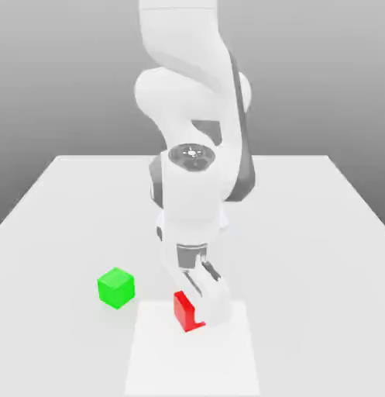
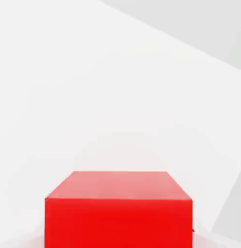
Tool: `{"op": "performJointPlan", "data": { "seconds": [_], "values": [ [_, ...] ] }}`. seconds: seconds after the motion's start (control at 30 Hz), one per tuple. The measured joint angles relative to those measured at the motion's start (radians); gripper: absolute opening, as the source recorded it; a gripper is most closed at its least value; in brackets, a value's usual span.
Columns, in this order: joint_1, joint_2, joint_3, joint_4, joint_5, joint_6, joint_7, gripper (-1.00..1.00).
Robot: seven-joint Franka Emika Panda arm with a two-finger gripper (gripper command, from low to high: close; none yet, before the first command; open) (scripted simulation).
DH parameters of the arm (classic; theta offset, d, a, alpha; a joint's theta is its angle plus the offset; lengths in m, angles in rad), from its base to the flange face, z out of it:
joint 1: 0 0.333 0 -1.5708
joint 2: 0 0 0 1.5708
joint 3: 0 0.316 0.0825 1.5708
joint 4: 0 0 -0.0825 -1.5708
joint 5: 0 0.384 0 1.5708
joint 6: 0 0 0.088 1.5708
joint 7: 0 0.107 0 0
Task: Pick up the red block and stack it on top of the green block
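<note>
Item: red block (image 1: 184, 310). Small bright red cube, plain faces. It sits low on the white table (image 1: 63, 201), on a paler rectangular patch (image 1: 156, 357) near the front edge, toward the middle of the exterior view. In the hand view the red block (image 2: 118, 208) appears close up, its top face and one side face showing.

Item: green block (image 1: 116, 288). Small bright green cube of like size. It rests on the table to the exterior view's left of the red block, near it but clearly apart, just off the paler patch.

Item: gripper (image 1: 197, 308). White two-finger hand at the end of the Panda arm (image 1: 191, 116), lowered to the red block. One white finger (image 1: 212, 302) lies against the cube's side toward the exterior view's right; the other finger is hidden. Whether the jaws are clamped on the cube or merely standing around it cannot be told.

Item: arm. White, bulky, reaching down from above the table's centre.
</note>
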Motion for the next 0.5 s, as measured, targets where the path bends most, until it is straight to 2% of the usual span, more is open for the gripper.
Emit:
{"op": "performJointPlan", "data": {
  "seconds": [0.27,0.5],
  "values": [
    [-0.052,-0.149,0.102,-0.018,0.174,-0.125,-0.123,-1.00],
    [-0.016,-0.283,0.085,-0.048,0.316,-0.230,-0.212,-1.00]
  ]
}}
